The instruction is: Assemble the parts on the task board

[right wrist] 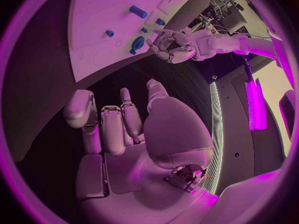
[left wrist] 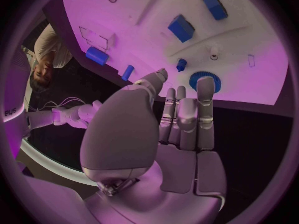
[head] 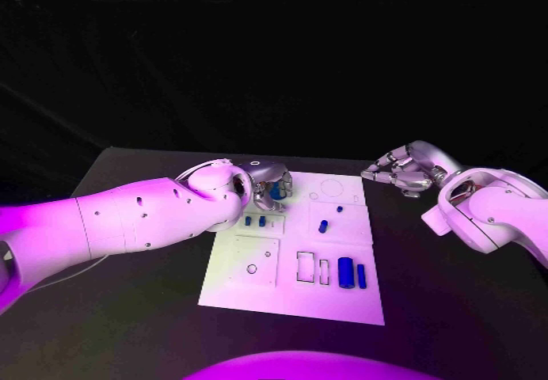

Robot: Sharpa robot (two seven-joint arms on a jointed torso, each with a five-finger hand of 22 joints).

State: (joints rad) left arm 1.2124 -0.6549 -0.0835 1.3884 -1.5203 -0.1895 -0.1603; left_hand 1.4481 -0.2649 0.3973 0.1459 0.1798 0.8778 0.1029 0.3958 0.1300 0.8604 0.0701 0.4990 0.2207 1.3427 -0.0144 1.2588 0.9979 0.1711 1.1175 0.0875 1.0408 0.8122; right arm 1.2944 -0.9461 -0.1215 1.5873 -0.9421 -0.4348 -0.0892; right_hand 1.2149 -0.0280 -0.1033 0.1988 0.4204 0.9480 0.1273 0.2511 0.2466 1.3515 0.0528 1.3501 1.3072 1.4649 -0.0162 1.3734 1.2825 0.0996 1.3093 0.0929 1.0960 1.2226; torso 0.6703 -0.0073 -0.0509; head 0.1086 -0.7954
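Task board (head: 234,286) at the tabletop's centre, assembly judged partly complete. Several blue parts (head: 345,271) lay loose or stood in recesses on its right half; outlined slots nearby remained unfilled. The left hand (head: 272,184), fingers apart and holding nothing, hovered over a blue gear (left wrist: 205,78) at the far edge. The right hand (head: 398,171), likewise unladen, waited beyond the far right corner.

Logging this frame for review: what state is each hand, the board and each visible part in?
left hand: open, over the board's far left corner, holding nothing
right hand: open, off the board's far right edge
task board: flat on the table
blue gear: flat on the board, by the left hand's fingertips
large blue cylinder: lying on the board
thin blue pin: lying beside it
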